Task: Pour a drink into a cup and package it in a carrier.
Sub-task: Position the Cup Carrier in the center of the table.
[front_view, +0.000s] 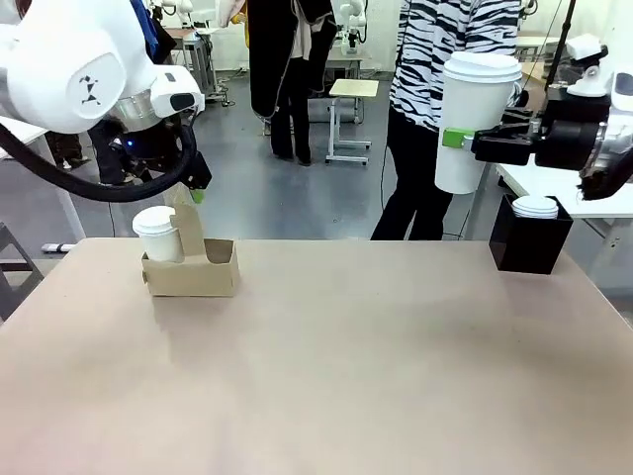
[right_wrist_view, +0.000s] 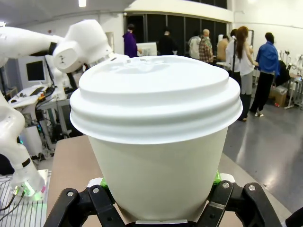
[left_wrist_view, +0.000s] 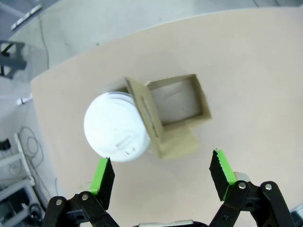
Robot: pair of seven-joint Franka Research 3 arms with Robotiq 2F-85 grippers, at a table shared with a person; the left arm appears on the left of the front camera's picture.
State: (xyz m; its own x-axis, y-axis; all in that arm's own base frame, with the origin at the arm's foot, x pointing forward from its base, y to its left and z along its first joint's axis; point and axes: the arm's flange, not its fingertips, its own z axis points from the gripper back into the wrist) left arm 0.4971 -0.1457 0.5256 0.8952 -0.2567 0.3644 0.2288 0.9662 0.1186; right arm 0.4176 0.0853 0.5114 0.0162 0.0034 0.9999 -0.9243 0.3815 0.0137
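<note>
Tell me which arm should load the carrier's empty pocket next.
Right. The right claw is shut on a lidded white paper cup, held in the air. The left claw hangs open above the carrier, holding nothing, so it would probably have to move aside.

Carrier point(front_view: 203, 279) as our mark. We find its right pocket point(left_wrist_view: 177, 99) empty, open from above; left pocket blocked by a lidded cup point(front_view: 158, 236), handle tab point(front_view: 188, 233) between. Left gripper point(left_wrist_view: 161, 161), jaws apart, hangs over it. Rightward, bare table point(front_view: 346, 376) up to a black box point(front_view: 529, 252); right gripper point(right_wrist_view: 158, 179) grips a second cup point(front_view: 473, 109) high there.
</note>
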